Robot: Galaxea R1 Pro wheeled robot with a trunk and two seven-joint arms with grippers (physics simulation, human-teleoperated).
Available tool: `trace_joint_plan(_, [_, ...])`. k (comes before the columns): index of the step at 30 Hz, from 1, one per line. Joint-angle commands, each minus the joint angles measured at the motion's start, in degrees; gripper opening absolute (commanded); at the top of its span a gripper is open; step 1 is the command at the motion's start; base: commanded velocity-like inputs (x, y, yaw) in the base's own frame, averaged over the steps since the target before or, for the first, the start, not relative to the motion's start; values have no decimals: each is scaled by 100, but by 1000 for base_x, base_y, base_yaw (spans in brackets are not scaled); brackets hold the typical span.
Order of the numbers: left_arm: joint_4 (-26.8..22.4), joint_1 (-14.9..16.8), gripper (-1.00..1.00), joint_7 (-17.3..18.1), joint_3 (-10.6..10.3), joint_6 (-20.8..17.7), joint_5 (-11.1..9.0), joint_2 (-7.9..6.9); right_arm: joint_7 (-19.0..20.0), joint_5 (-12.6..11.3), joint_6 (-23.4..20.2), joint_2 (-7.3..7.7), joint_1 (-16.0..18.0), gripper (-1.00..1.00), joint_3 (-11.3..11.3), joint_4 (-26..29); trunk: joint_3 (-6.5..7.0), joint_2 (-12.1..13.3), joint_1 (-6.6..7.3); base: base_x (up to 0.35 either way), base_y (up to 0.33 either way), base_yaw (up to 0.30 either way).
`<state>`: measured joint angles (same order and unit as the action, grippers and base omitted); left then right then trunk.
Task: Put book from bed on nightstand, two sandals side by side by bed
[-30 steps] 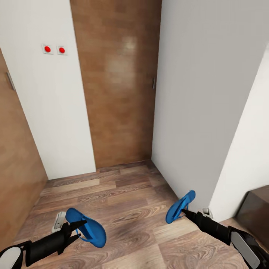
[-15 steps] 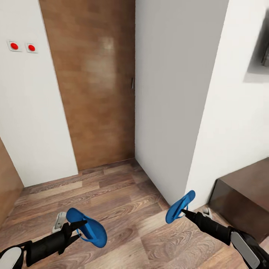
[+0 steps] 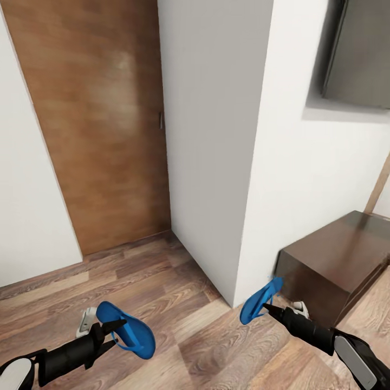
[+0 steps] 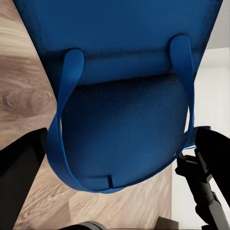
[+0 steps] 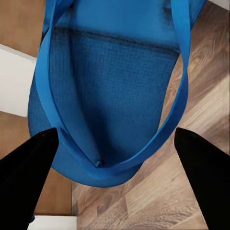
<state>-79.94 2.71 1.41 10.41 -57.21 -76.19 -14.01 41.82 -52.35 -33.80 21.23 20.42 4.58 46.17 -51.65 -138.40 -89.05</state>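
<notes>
Fingers (image 3: 115, 329) of each arm grip a blue sandal (image 3: 125, 329); no lettering legible.

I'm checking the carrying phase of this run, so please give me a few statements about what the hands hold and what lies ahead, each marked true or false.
1. Each hand holds a blue sandal. True: the left hand grips one sandal, the right hand the other sandal.
2. Both sandals lie on the floor. False: both are held up above the wood floor.
3. A dark brown stand sits low at the right, past the white wall corner. True.
4. A book rests on top of that stand. False: its visible top is bare.
5. A wooden door stands left of the white wall corner. True.
</notes>
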Motion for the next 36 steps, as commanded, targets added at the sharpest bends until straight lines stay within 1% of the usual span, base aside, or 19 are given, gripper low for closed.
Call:
trace_joint_plan(1, [-4,2,-100,17,8,-27,-10,4,-7,-65,-39,4,6,-100,15,-3,-6,-3,1,0,-122,-258])
trace_joint_plan(12, [-4,2,-100,17,5,-27,-10,10,-7,-57,-39,4,6,-100,10,-3,-6,-3,1,-13,-121,-256])
trace_joint_plan(36, [-4,2,-100,17,5,-27,-10,12,-7,-49,-46,6,6,-100,7,-3,-6,-3,1,-79,-120,-256])
